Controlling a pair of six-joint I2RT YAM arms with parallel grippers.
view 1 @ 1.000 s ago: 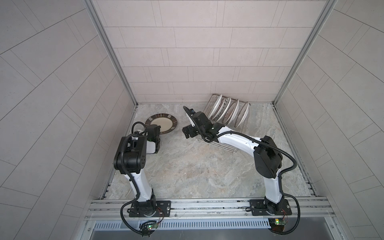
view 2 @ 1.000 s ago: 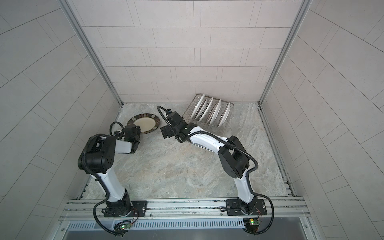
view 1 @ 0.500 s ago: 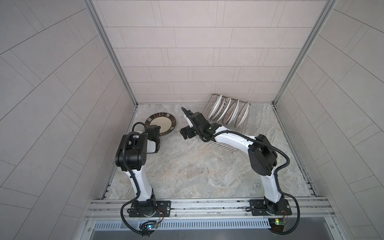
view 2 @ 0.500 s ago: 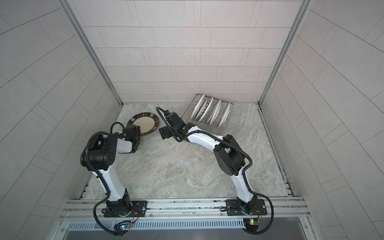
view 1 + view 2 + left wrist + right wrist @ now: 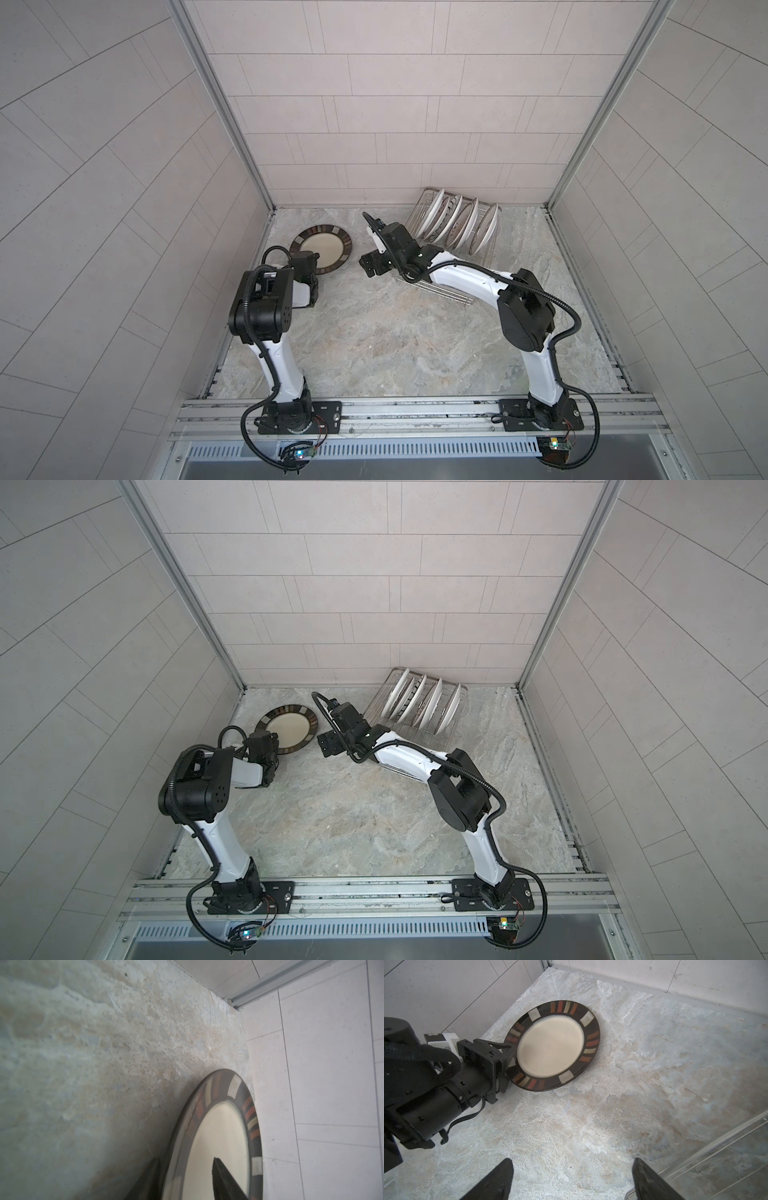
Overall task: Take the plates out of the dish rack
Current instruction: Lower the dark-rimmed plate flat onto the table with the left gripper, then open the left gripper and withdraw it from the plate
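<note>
A dark-rimmed plate (image 5: 321,248) (image 5: 286,729) with a cream centre lies flat on the marble table near the back left corner. My left gripper (image 5: 308,266) (image 5: 185,1159) is open and straddles its near rim, one finger below the plate (image 5: 220,1136) and one above its centre. The right wrist view shows this gripper (image 5: 508,1059) at the plate (image 5: 552,1047). Several white plates (image 5: 434,216) (image 5: 401,696) stand on edge in the wire dish rack (image 5: 486,245) (image 5: 455,719) at the back right. My right gripper (image 5: 371,266) (image 5: 330,746) (image 5: 571,1160) is open and holds nothing, between the flat plate and the rack.
Tiled walls close in the left, back and right sides, and the flat plate lies close to the left wall (image 5: 322,1084). A metal rail (image 5: 415,409) carrying both arm bases runs along the front edge. The right forearm (image 5: 465,282) crosses over the rack's front wires.
The left gripper's jaws have opened off the dark-rimmed plate's rim, and the plate rests on the table. The right gripper has shifted a little left, away from the rack.
</note>
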